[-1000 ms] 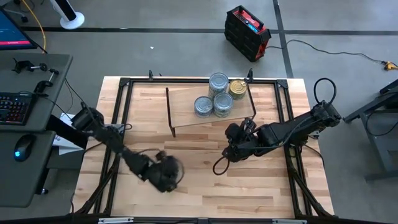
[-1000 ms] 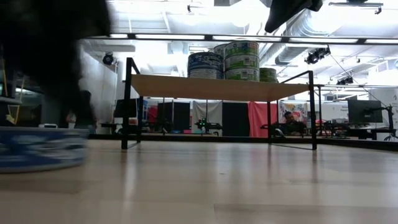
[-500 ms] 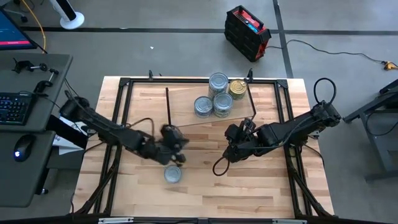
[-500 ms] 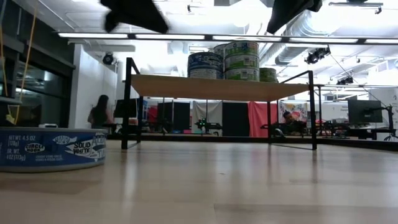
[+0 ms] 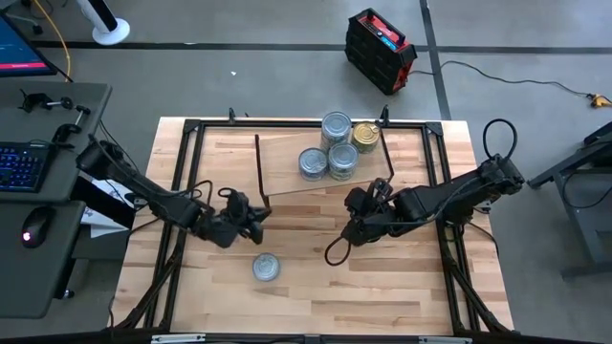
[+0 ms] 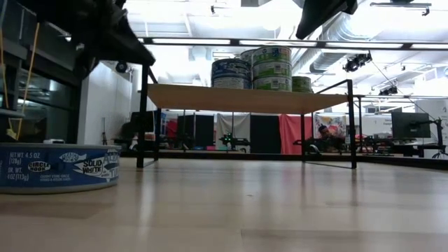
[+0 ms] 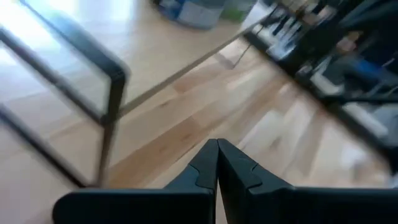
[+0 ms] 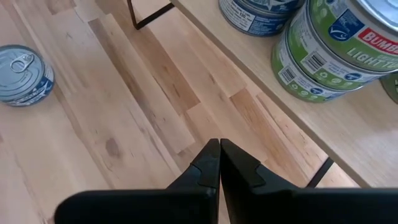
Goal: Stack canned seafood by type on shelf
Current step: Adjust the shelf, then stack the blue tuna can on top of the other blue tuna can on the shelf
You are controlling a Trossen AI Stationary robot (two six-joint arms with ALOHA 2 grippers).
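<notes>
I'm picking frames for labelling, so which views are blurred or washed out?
Left wrist view: motion-smeared, with the shelf leg and the tins streaked. Low view: ceiling lights glare and the left arm is a dark blur, but the near tin label stays readable. High and right wrist views: sharp.

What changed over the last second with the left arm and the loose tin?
The left gripper moved up and away from the blue tin, leaving it on the table, then drew back toward the shelf, fingers shut. The right gripper, shut and empty, and the stacked tins stayed put.
</notes>
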